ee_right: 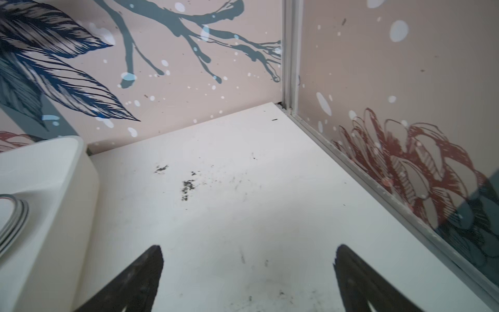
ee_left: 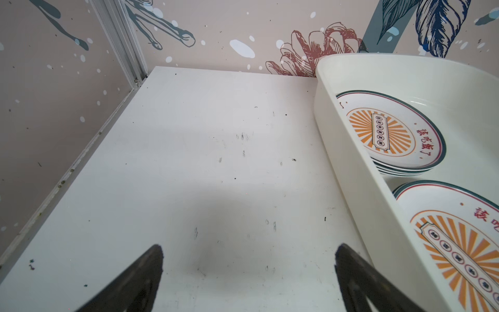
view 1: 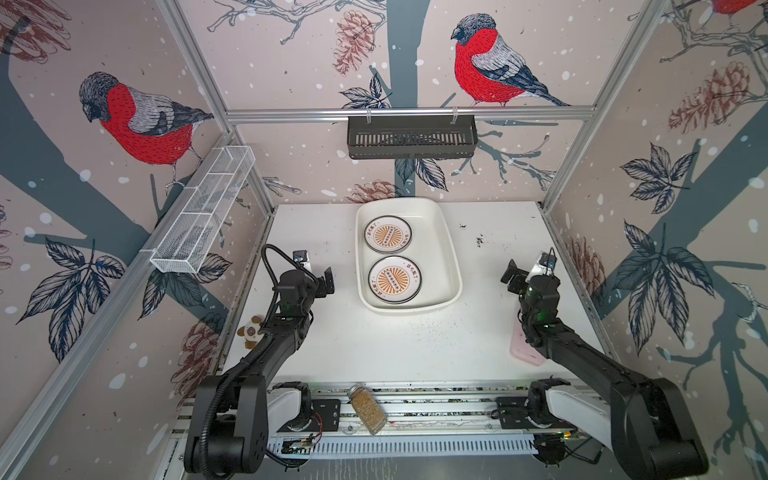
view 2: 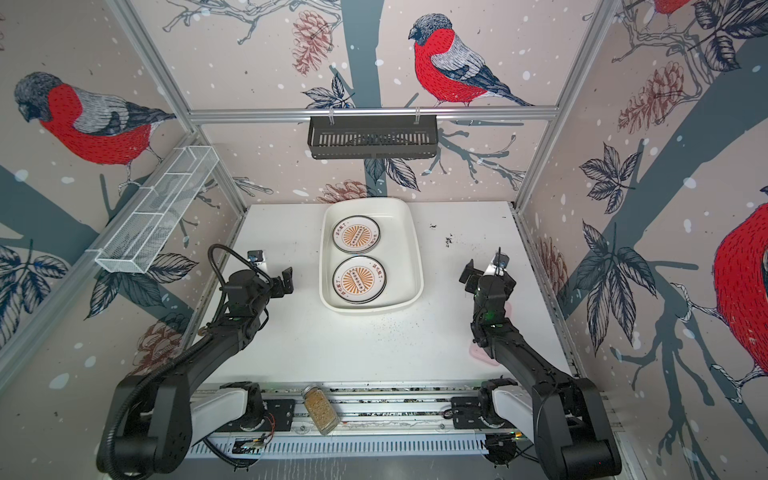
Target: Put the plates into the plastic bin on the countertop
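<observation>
Plates (view 1: 395, 279): two stacks inside bin (view 1: 451, 266), rear-centre of desk (view 1: 374, 345); none seen outside. Left hand (ee_left: 249, 272), right hand (ee_right: 248, 272) spread wide, empty, flanking bin. Placing looks done; you just park arms.

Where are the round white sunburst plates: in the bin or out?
In: both sunburst plate stacks lie flat inside the cream plastic bin.

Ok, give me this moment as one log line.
plates: two stacks inside plastic bin | left tool: open, empty | right tool: open, empty
</observation>
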